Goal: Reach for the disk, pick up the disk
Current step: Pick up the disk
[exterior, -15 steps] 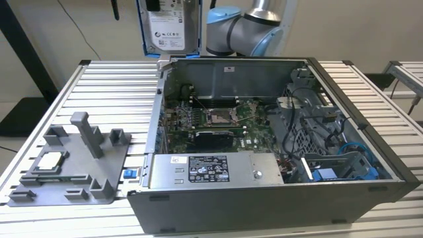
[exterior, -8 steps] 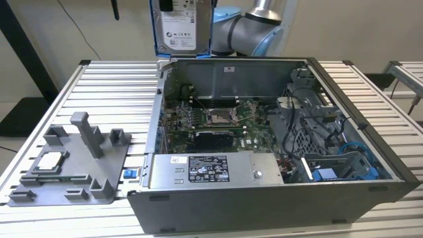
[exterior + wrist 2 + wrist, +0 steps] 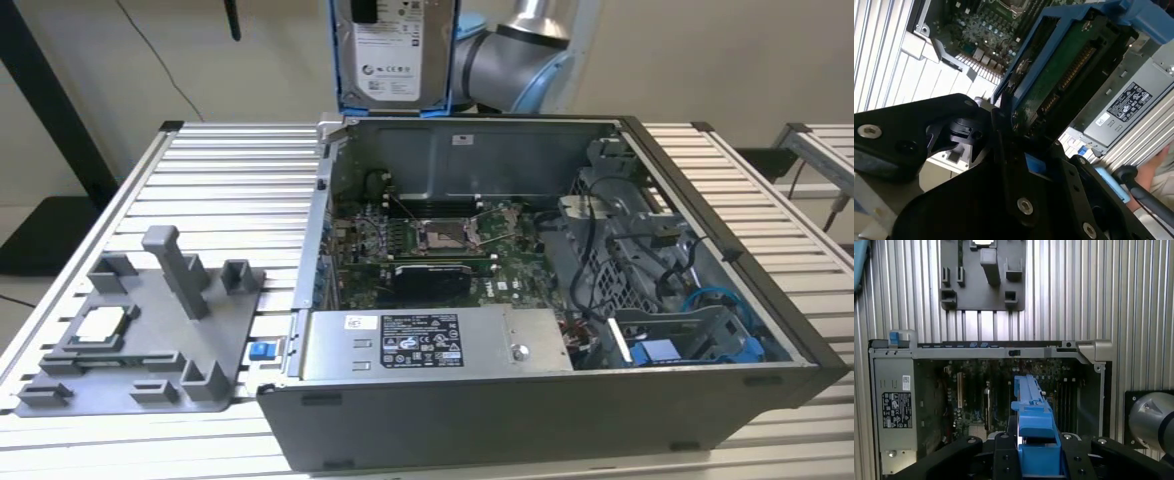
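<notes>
Right now we have the disk (image 3: 391, 50) up in the air, held edge-on between the 2 fingers of the gripper (image 3: 1036, 450). The fingers are closed on its blue bracket (image 3: 1029, 45), not on the metal body. Below the fingers is the open computer case (image 3: 707, 215), with the motherboard (image 3: 441, 240) under the disk and the power supply (image 3: 427, 345) off to 1 side.

Risks as we judge them:

1. The grip is on plastic only, near 1 end. Most of the disk sticks out past the fingertips, so its weight levers on the hold. The bracket could flex, and the disk could pivot or slide out.
2. If it slips, it falls onto the motherboard or the case wall beneath the fingers. That likely damages both.
3. With the long end leading, a fast swing or a low path could clip the case rim.

We cannot tell in either wrist view how deep the bracket sits between the fingers.
</notes>
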You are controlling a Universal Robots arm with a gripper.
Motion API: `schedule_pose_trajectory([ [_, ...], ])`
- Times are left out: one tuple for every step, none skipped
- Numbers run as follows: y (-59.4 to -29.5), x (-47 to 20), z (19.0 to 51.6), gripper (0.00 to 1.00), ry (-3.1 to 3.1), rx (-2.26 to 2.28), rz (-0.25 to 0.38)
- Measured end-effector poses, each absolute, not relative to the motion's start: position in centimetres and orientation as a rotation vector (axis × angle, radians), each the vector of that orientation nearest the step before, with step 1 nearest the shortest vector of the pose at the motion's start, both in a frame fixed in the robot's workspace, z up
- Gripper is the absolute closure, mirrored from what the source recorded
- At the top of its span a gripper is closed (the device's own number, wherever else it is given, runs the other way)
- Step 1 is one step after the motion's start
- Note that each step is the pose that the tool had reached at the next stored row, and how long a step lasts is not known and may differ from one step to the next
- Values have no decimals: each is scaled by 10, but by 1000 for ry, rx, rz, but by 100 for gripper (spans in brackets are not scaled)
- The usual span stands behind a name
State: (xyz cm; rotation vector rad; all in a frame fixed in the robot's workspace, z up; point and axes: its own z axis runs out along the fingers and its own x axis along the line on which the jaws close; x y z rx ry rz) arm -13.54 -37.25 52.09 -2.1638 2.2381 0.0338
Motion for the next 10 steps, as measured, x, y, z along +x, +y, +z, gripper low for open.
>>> schedule_pose_trajectory([
  [-372, -132, 521, 100, 2238, -2164, 34],
  [-372, -129, 521, 100, 2238, -2164, 34],
  [-372, -126, 521, 100, 2238, -2164, 34],
  [-372, -122, 521, 100, 2238, -2164, 35],
  [-372, -119, 521, 100, 2239, -2164, 35],
  [-372, -116, 521, 100, 2239, -2164, 35],
  [-372, -112, 521, 100, 2239, -2164, 35],
  [-372, -109, 521, 100, 2239, -2165, 35],
  [-372, -106, 521, 100, 2239, -2165, 36],
  [-372, -102, 521, 100, 2239, -2165, 36],
])
